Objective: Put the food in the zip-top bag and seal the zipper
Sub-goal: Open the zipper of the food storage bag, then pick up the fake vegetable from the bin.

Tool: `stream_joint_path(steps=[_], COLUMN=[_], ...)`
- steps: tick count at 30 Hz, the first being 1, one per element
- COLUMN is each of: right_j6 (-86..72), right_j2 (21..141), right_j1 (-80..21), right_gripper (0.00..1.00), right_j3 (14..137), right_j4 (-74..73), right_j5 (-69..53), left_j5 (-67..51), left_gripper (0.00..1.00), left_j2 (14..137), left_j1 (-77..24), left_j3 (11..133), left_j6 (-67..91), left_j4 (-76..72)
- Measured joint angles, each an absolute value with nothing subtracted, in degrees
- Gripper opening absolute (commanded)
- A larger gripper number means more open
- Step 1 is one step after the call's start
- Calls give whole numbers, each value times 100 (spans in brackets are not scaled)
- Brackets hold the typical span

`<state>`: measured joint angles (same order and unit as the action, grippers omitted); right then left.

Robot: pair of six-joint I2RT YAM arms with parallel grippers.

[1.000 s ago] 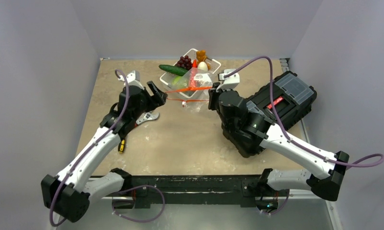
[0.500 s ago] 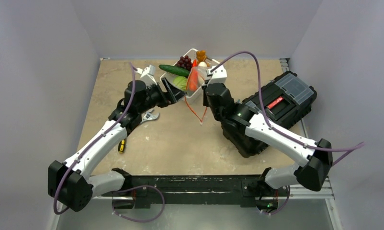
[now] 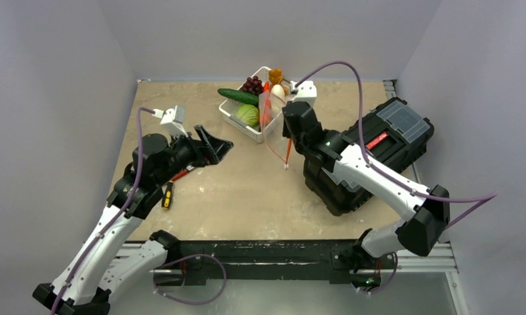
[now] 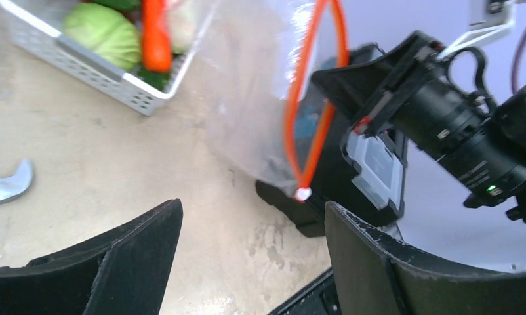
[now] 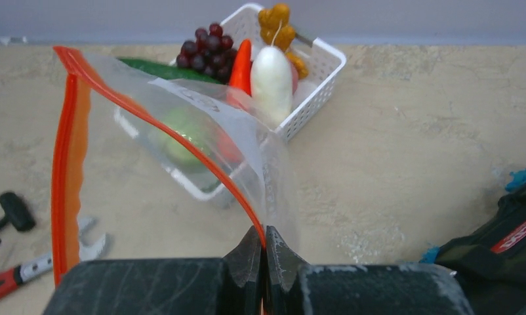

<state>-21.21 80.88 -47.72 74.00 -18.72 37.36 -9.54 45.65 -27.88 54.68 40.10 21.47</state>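
The clear zip-top bag (image 3: 272,125) hangs from my right gripper (image 3: 288,131), which is shut on its red-orange zipper (image 5: 182,141). In the right wrist view the jaws (image 5: 263,239) pinch the strip and the mouth gapes open. The strip's white tab (image 4: 302,193) dangles at the bottom. The food lies in the white basket (image 3: 244,129): cucumber (image 3: 237,96), dark grapes (image 3: 252,84), cabbage (image 3: 247,115), white oval piece (image 5: 272,75), carrot (image 5: 242,62). My left gripper (image 3: 214,146) is open and empty, left of the bag and apart from it (image 4: 254,243).
A black toolbox (image 3: 378,144) stands at the right under my right arm. A red-handled wrench lies left of the basket. A yellow-handled screwdriver (image 3: 167,195) lies by my left arm.
My left gripper came away from the bag's mouth and drew back to the left. My right gripper kept its hold and turned, so the bag now hangs down from it.
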Motion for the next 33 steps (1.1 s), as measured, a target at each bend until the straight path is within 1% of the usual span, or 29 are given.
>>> stream_joint_path(steps=[4, 8, 12, 18, 21, 23, 27, 29, 33], right_j6=[-2307, -2366, -2171, -1828, -1675, -1647, -1675, -1669, -1658], right_j2=[8392, 8868, 8973, 9052, 9411, 9891, 11330, 11780, 12195], right_j1=[-4178, -3785, -3723, -3671, -3573, -3492, -3247, -3096, -2639], right_gripper=[0, 0, 0, 0, 0, 0, 0, 0, 0], right_j3=[8239, 9076, 9126, 9126, 9242, 9518, 10481, 10558, 10558], right_j4=[-2265, -2659, -2871, -3013, -2958, -2912, -2917, -2886, -2904], right_j5=[3594, 3817, 4219, 4810, 4851, 4772, 4344, 4038, 3133], left_j5=[-290, -58, -49, -368, -565, -687, -888, -1009, -1284], left_gripper=[79, 79, 79, 79, 79, 79, 79, 79, 79], left_j2=[4471, 5037, 5817, 6989, 7719, 8121, 9100, 9566, 10418], left_j1=[-2716, -2534, -2425, -2279, -2233, -2217, -2185, -2171, -2161], left_j3=[5660, 6058, 6420, 6864, 7297, 7533, 8298, 8705, 9489], left_j6=[4156, 4244, 4237, 4117, 3966, 3865, 3623, 3496, 3234], left_j4=[2644, 2858, 2777, 2519, 2379, 2283, 2233, 2196, 2112])
